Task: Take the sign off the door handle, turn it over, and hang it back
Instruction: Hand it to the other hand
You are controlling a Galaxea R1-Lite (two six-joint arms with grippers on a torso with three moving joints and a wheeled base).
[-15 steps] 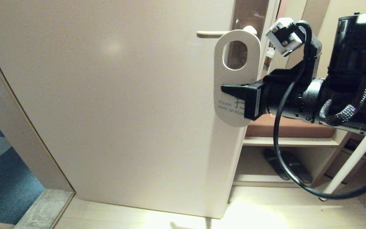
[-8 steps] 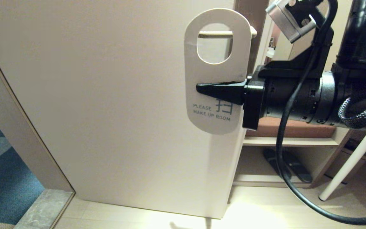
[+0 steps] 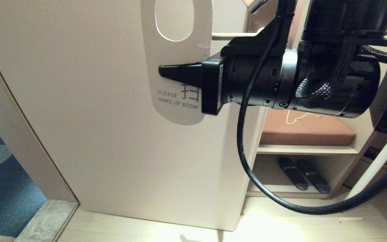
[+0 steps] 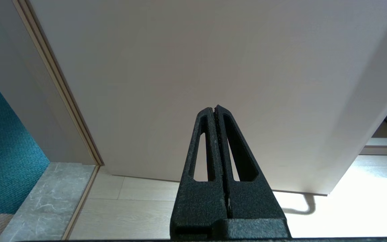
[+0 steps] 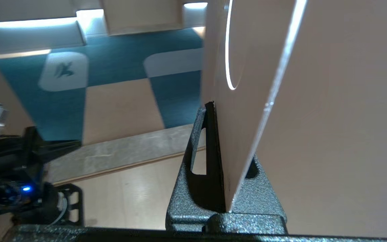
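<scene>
My right gripper (image 3: pixel 163 71) is shut on the sign (image 3: pixel 180 50), held upright in front of the door, white "PLEASE MAKE UP ROOM" side facing me. The sign's oval hole is to the left of the door handle's tip, and the sign hangs on nothing. The door handle (image 3: pixel 233 34) shows as a pale lever behind my right wrist; its backplate is mostly hidden. In the right wrist view the sign (image 5: pixel 247 111) stands edge-on between the fingers (image 5: pixel 210 134). My left gripper (image 4: pixel 214 109) is shut and empty, low before the door.
The pale door (image 3: pixel 96 117) fills the middle, with its frame (image 3: pixel 18 134) and blue carpet (image 3: pixel 2 188) at the left. To the right stand a shelf with a brown cushion (image 3: pixel 307 132), a white wire hanger (image 3: pixel 297 117) and dark slippers (image 3: pixel 301 174).
My right gripper has carried the sign leftward and upward; its hole, level with the handle half a second ago, is now left of the handle's tip. The left gripper shows no earlier view.
</scene>
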